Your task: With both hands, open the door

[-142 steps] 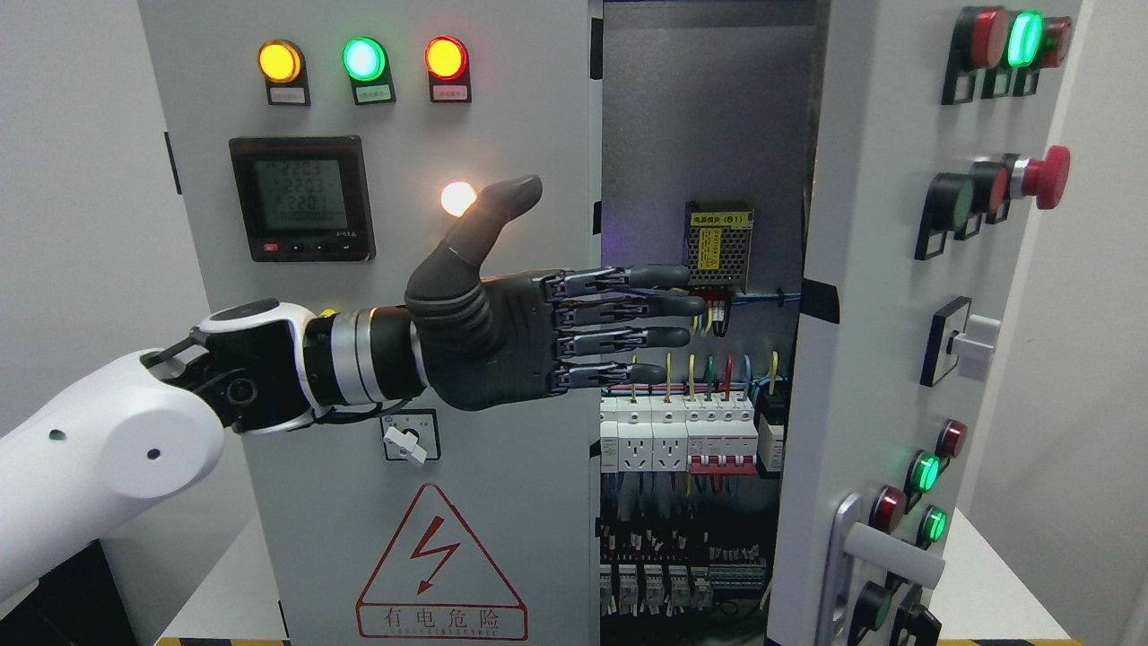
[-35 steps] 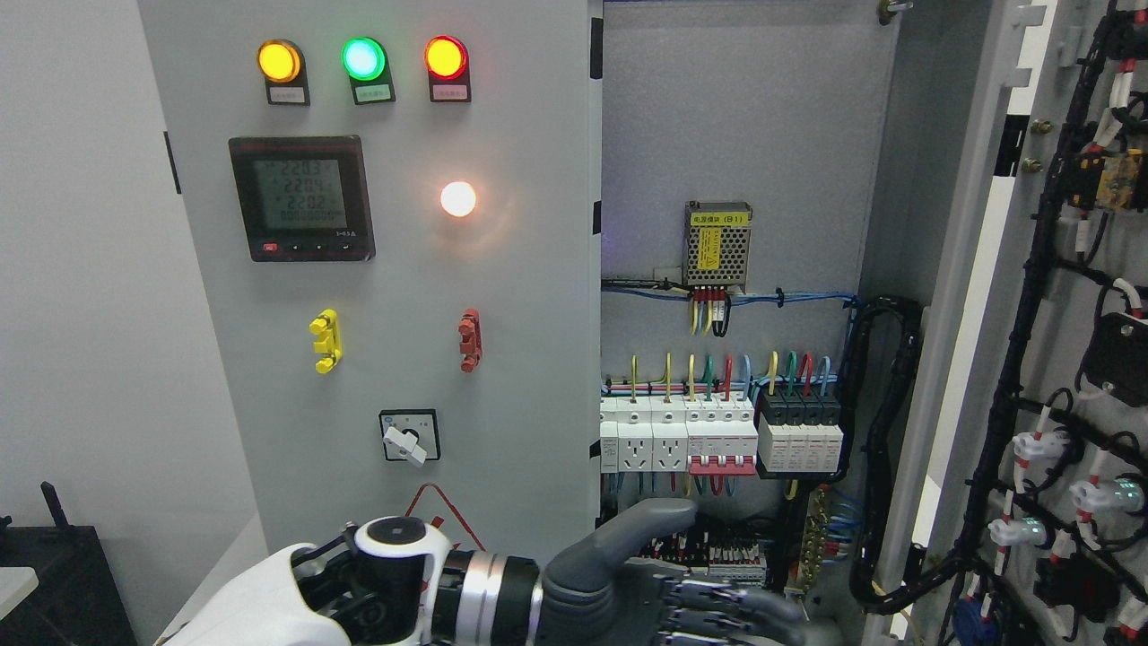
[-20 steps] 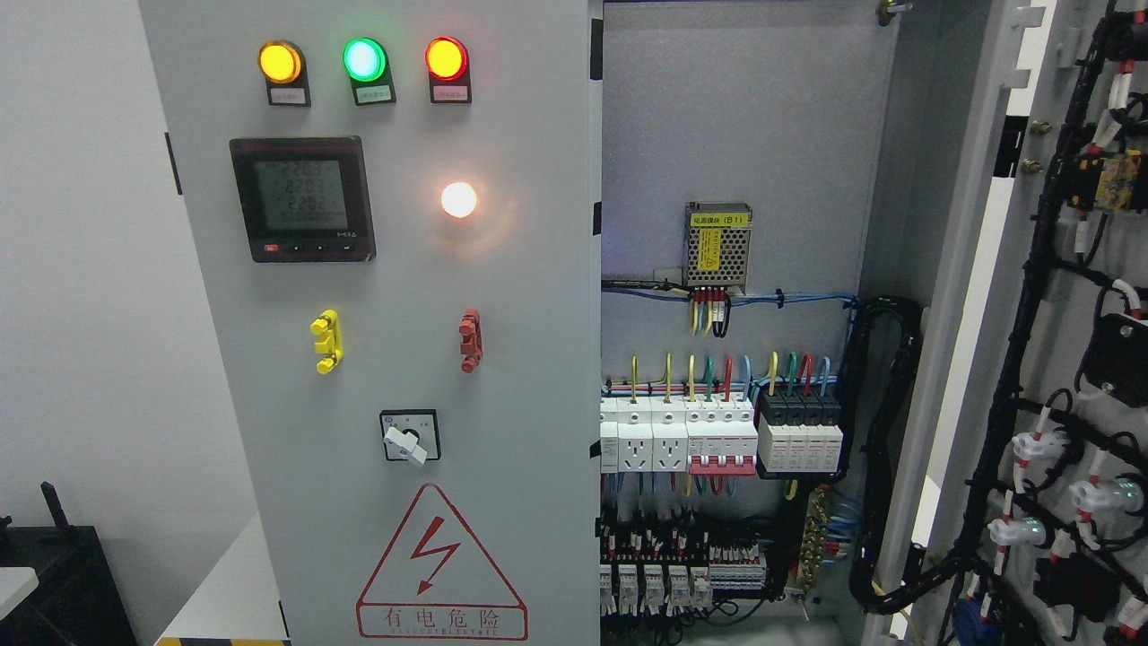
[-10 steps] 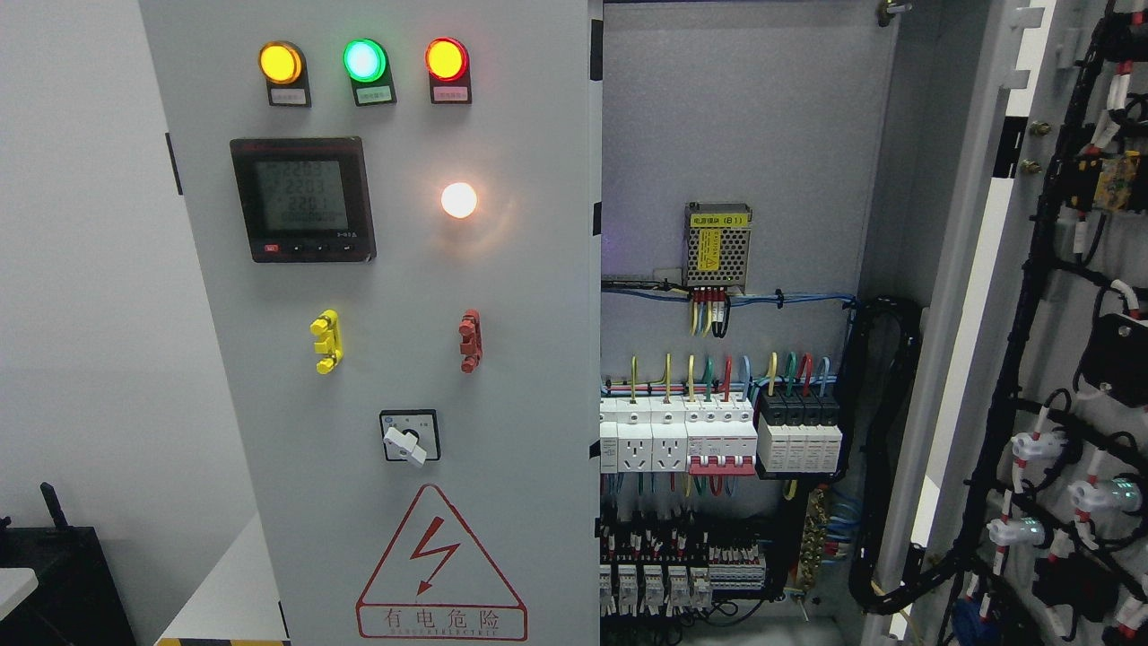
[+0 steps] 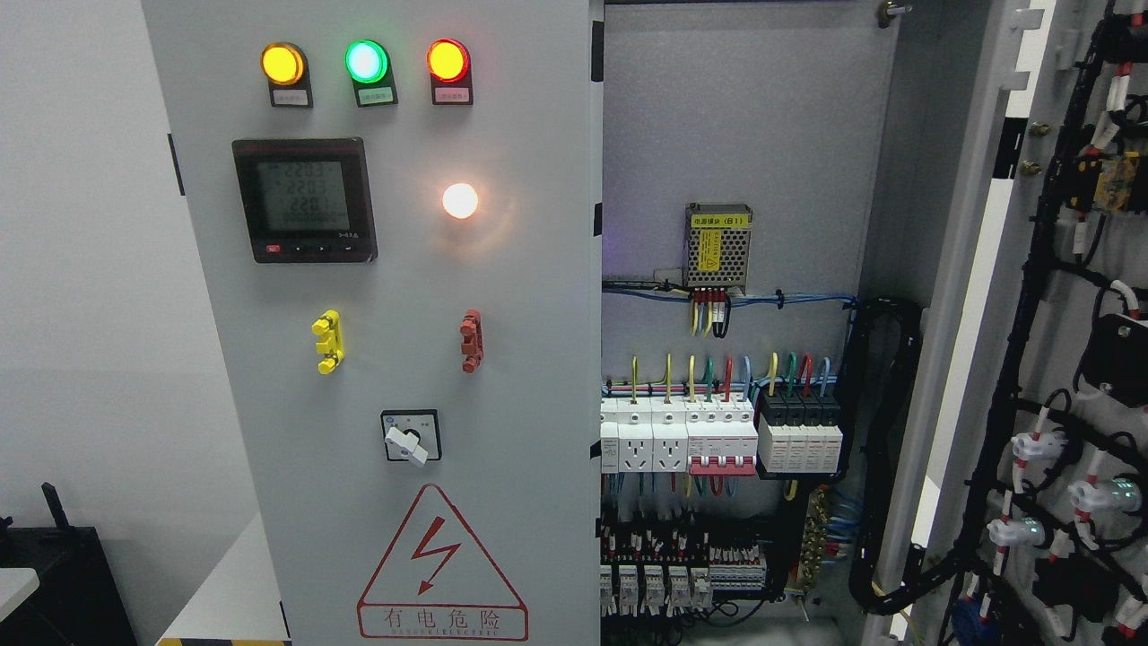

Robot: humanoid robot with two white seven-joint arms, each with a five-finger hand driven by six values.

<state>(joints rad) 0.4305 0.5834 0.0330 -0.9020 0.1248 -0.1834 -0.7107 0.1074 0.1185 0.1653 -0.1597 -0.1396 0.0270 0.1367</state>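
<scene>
The grey electrical cabinet fills the head view. Its right door is swung wide open at the right edge, its inner face showing black cable bundles and wired switch backs. The left door stands shut, carrying three indicator lamps, a digital meter, a lit white lamp, a rotary switch and a red hazard triangle. The cabinet interior is exposed, with a power supply and rows of breakers. Neither hand nor arm shows anywhere.
A white tabletop shows at the lower left beside the cabinet, with a dark object at the far left corner. A thick black cable loop hangs by the right door's hinge side.
The left hand, low at the bottom edge 1.8 s ago, has dropped out of view. Earlier still the right door was only partly open; it now stands wide. Nothing else moved in the last second.
</scene>
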